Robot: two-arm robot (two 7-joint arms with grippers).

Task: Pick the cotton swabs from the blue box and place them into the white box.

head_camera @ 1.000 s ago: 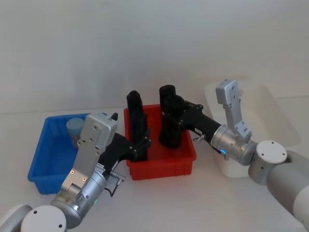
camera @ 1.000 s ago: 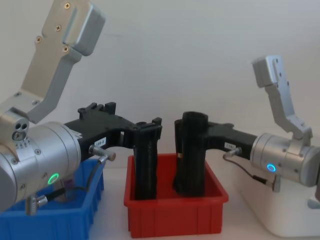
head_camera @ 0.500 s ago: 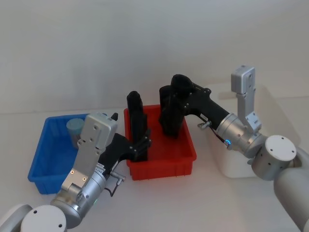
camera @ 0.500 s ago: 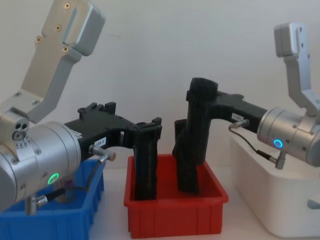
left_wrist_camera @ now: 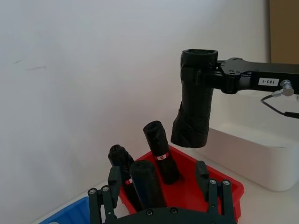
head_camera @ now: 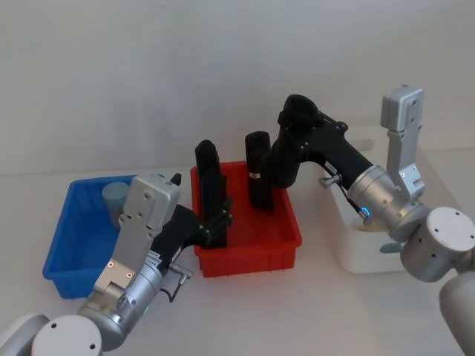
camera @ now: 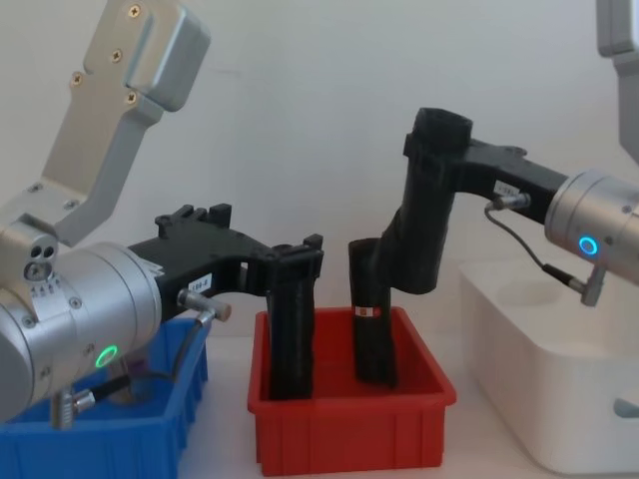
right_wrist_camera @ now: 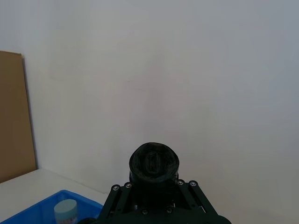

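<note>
One cotton swab jar [head_camera: 114, 197] with a light blue lid stands in the far corner of the blue box [head_camera: 67, 241], and it also shows in the right wrist view [right_wrist_camera: 65, 211]. The white box [head_camera: 358, 256] sits at the right. My right gripper [head_camera: 303, 132] is shut on a tall black object [camera: 427, 215], holding it tilted in the air above the red bin's right side, close to the white box. My left gripper [head_camera: 217, 222] stands open at the red bin's left side, its fingers [left_wrist_camera: 208, 184] straddling another tall black object [left_wrist_camera: 145, 183].
The red bin [head_camera: 249, 254] stands between the blue box and the white box. A third tall black object [head_camera: 257, 172] leans inside it. A bare white wall is behind, with free table in front of the bins.
My right gripper has lifted its tall black object up out of the red bin and carried it right, toward the white box. The left arm has stayed still.
</note>
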